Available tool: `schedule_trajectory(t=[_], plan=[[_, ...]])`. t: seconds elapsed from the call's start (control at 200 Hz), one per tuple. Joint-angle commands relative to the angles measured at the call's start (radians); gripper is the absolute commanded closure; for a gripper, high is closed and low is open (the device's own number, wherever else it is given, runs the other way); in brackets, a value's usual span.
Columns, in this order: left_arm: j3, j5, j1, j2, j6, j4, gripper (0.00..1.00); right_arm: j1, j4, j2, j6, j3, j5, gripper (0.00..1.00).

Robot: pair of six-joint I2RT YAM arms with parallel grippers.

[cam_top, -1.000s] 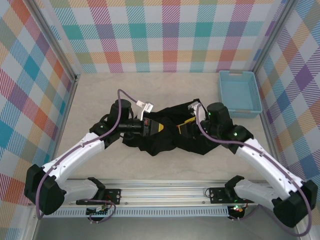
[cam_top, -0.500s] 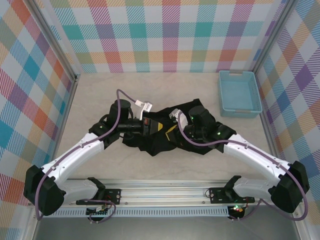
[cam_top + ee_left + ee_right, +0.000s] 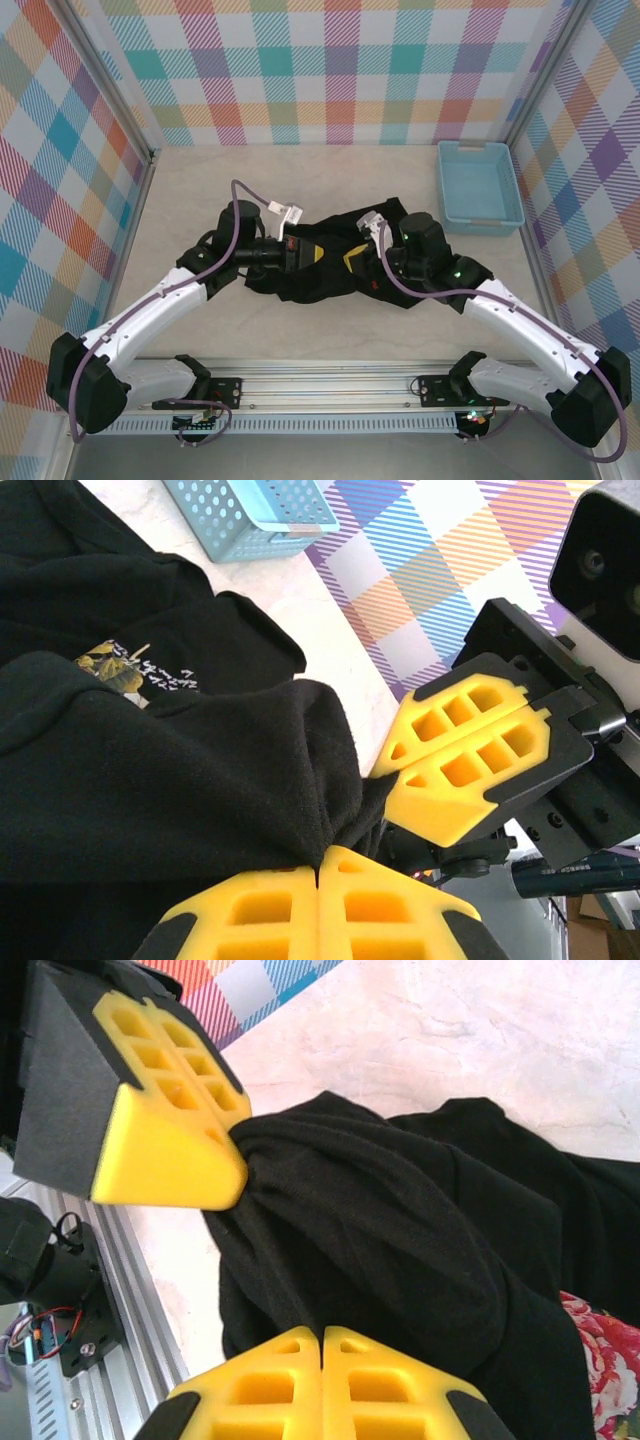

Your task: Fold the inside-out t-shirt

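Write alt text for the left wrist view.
Two shut yellow tools pinch one bunched fold of a black t-shirt: the left tool at the bottom edge, the right tool from the right. A light-blue basket sits on the table beyond.

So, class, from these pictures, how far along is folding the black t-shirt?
Done: no neat fold yet; the t-shirt lies bunched up. In hand: left gripper and right gripper are both shut on its cloth, tips close together. To do: spread it flat, then fold.
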Motion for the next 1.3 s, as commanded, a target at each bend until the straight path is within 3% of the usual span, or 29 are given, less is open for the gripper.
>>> schedule_trajectory(t=[0.0, 0.515, 0.695, 0.755, 0.895, 0.965, 1.115, 1.295], plan=[[-0.012, -0.021, 0.025, -0.039, 0.002, -0.014, 0.96, -0.013, 0.029, -0.020, 0.015, -0.019, -0.023, 1.00], [-0.034, -0.087, 0.050, -0.107, -0.039, 0.052, 0.97, -0.016, 0.057, -0.043, -0.072, -0.096, -0.107, 1.00], [-0.072, -0.061, 0.052, -0.148, -0.037, 0.120, 1.00, -0.016, 0.038, -0.024, 0.007, -0.095, 0.077, 1.00], [-0.086, -0.035, 0.052, -0.158, -0.036, 0.154, 1.00, -0.015, 0.026, -0.009, 0.022, -0.081, 0.074, 1.00], [-0.098, 0.014, 0.052, -0.149, -0.009, 0.168, 1.00, -0.006, 0.085, -0.024, -0.006, -0.078, -0.043, 0.67], [-0.100, 0.017, 0.052, -0.145, -0.002, 0.162, 1.00, -0.004, 0.112, -0.032, -0.014, -0.067, -0.084, 0.58], [-0.101, 0.027, 0.050, -0.137, 0.005, 0.161, 1.00, 0.014, 0.119, 0.013, -0.033, -0.004, -0.130, 0.52], [-0.100, 0.029, 0.051, -0.131, 0.009, 0.153, 1.00, 0.023, 0.108, 0.084, -0.058, 0.064, -0.145, 0.52]])
